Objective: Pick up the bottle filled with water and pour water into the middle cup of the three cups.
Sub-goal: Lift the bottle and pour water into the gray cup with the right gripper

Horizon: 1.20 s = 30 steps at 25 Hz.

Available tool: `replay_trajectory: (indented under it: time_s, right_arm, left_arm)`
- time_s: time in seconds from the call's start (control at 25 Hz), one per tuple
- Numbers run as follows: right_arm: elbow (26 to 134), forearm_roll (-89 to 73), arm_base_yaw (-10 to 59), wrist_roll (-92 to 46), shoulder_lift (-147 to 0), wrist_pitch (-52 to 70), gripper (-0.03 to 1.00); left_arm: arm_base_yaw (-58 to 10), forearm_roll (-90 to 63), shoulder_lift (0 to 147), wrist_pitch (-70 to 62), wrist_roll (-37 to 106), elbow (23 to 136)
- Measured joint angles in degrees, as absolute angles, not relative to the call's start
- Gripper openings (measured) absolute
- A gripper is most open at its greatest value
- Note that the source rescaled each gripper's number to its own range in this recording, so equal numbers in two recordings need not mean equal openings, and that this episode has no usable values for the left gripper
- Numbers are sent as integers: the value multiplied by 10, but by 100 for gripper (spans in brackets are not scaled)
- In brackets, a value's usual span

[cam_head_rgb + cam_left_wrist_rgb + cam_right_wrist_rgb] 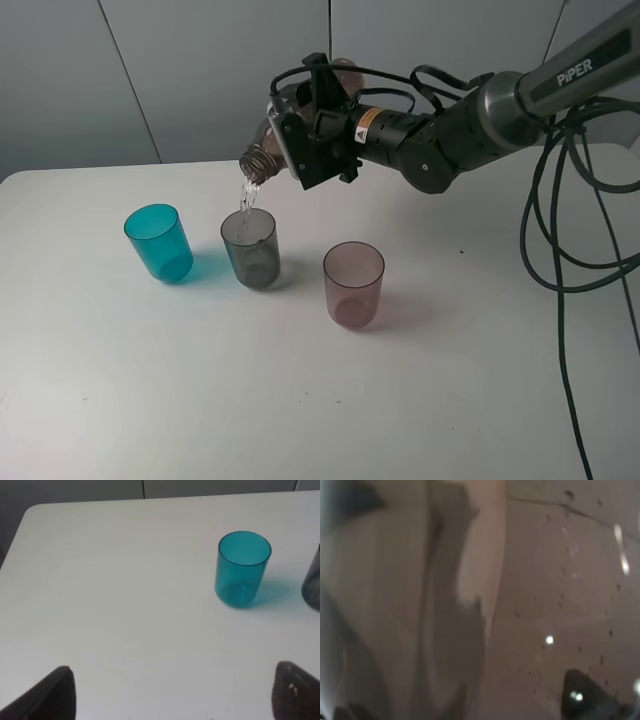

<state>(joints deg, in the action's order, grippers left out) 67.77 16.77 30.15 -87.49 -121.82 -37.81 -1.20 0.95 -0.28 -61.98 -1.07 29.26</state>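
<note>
My right gripper (312,128) is shut on the smoky brown-grey bottle (268,150), tipped with its open neck down to the left. A thin stream of water (245,200) falls from the neck into the smoky grey middle cup (250,249). The teal-blue cup (159,241) stands to its left and the pinkish-mauve cup (353,284) to its right, all upright on the white table (300,400). The right wrist view is filled by the blurred bottle wall (470,605). My left gripper (172,695) is open over bare table near the teal-blue cup (242,569); the grey cup's edge (312,580) shows.
Black cables (570,250) hang from the right arm down over the table's right edge. A grey panelled wall (200,70) stands behind the table. The left arm does not show in the exterior high view.
</note>
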Motion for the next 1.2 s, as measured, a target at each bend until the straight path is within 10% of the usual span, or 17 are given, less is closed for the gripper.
replay_trajectory:
  time_s: [1.2]
  right_arm:
    - [681, 169, 302, -958, -1218, -404, 4]
  left_arm:
    - [-12, 9, -3, -620, -13, 293]
